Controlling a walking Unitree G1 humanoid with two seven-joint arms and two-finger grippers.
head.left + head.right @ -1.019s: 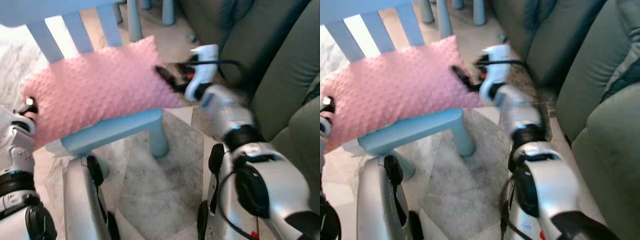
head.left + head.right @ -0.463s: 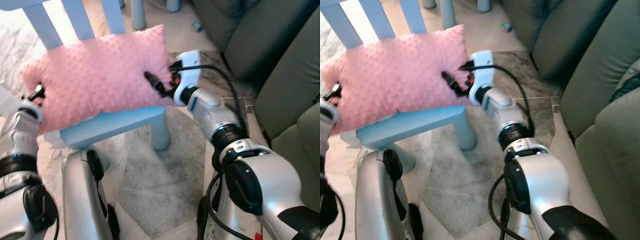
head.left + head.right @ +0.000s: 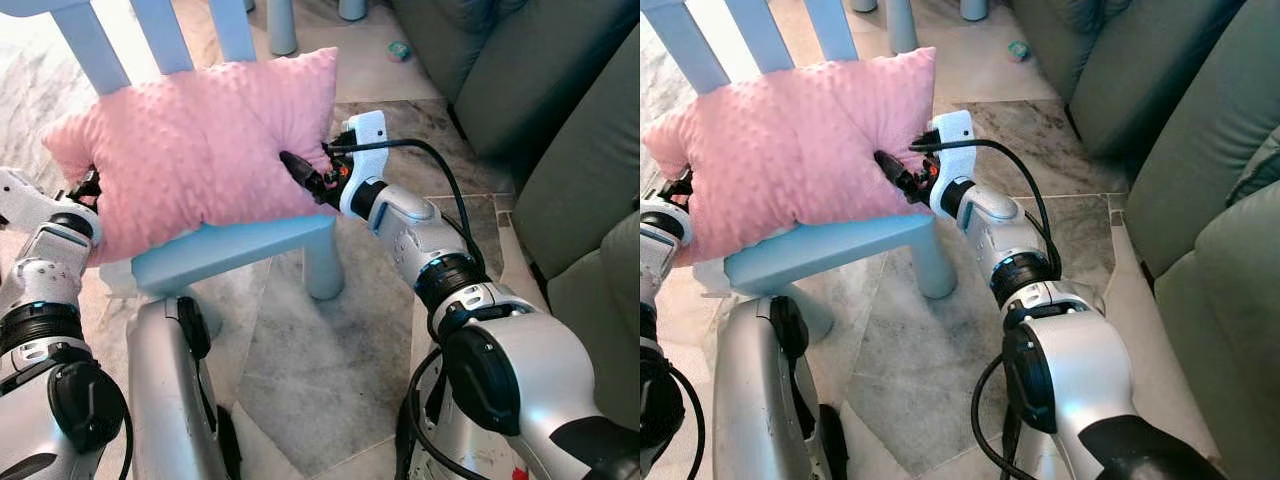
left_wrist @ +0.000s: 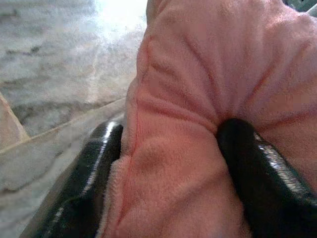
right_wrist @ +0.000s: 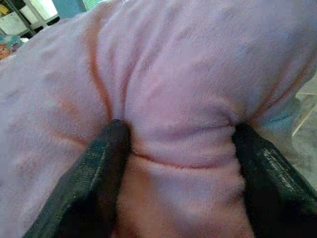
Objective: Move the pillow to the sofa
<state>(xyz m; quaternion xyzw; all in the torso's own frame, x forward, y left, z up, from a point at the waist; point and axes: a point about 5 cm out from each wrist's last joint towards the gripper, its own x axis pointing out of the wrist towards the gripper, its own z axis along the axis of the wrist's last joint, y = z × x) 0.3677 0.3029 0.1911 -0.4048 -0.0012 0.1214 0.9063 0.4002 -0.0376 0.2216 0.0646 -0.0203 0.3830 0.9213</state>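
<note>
- On the seat of a small blue chair (image 3: 235,250), against its slatted back, the pink pillow (image 3: 200,150) is seen lying, with its long axis running across the view from the robot's left to its right.
- At the pillow's right end, the right gripper (image 3: 300,172) is pressed into the fabric; in the right wrist view its two black fingers (image 5: 101,168) are spread moderately, with a bulging fold of pink pillow pinched between them.
- At the opposite, left end, the left gripper (image 3: 85,185) is set against the middle of the left edge; in the left wrist view its fingers (image 4: 247,168) are likewise closed on a bunched ridge of the pillow, with pale marbled floor (image 4: 49,74) seen past it.
- Both short ends are thus held, one by each arm, so neither arm is markedly nearer; the pillow is spanned between them along its length.
- To the robot's right, the grey-green sofa (image 3: 570,130) is placed, well apart from the chair, with a strip of marbled floor between.
- It is judged that the coming move turns on this: the pillow has to be lifted clear of the seat and carried sideways along its own long axis, towards the right, with the right-hand end leading.
- Some risk of slipping may be expected, since only soft folds are gripped.
</note>
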